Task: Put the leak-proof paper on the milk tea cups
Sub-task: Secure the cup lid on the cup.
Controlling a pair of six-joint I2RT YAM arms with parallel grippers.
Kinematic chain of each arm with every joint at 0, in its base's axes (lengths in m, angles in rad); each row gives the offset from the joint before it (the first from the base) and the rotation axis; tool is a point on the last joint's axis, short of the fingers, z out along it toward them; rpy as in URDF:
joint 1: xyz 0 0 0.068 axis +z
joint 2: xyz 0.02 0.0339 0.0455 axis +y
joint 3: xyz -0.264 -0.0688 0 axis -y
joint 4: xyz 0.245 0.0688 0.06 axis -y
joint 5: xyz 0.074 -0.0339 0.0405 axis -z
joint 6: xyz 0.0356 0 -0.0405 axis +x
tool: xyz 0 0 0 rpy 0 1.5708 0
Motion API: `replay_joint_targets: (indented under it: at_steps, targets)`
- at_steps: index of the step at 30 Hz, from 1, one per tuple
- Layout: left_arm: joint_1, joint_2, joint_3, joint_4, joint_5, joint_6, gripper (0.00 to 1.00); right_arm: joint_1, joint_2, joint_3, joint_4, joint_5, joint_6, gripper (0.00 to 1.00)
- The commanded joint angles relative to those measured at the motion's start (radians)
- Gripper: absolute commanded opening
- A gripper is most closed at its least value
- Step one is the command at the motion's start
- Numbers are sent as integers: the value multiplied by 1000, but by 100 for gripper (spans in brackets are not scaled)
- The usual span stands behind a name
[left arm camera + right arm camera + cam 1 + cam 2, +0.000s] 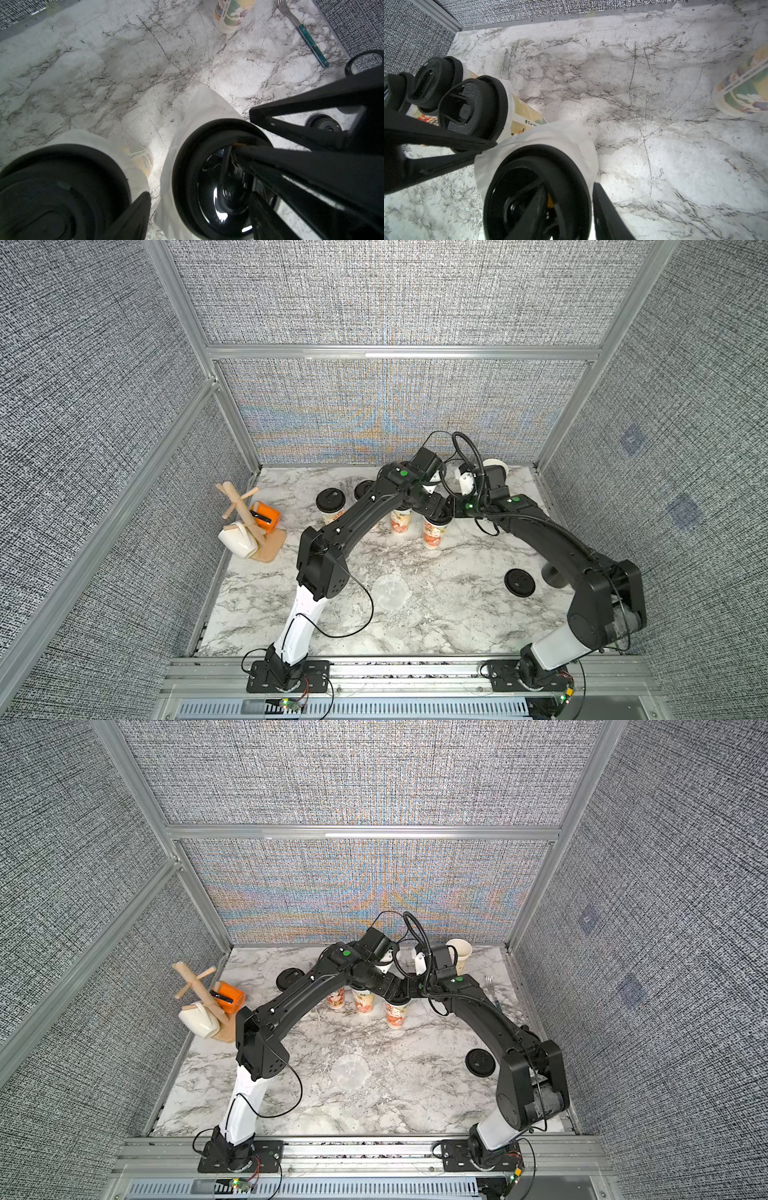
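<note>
Marble tabletop (436,572), lid-seating step: right gripper (566,187) pinched black lid (512,166) over leak-proof paper (529,137); left gripper (197,199) gaped, empty, around milk tea cup (432,537); next, likely, a square press.

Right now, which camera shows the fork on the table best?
The left wrist view: the fork lies whole, prongs and teal handle clear. In a top view it is only a small sliver beside the right arm. The right wrist view misses it.

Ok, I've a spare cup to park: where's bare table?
Bare marble between the paper disc and the loose lid, and in front of both. Crowded at the back, around the lidded cups.
</note>
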Motion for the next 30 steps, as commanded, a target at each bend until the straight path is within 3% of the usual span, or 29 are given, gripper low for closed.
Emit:
replay_joint_targets:
  at_steps: [1, 30]
  targets:
    - [2, 29, 0, -56, -81, 15, 75, 2, -7, -16, -105, -2, -2, 37]
    - [2, 101, 41, -106, -152, 42, 72, -26, -121, -46, -75, 56, 90, 36]
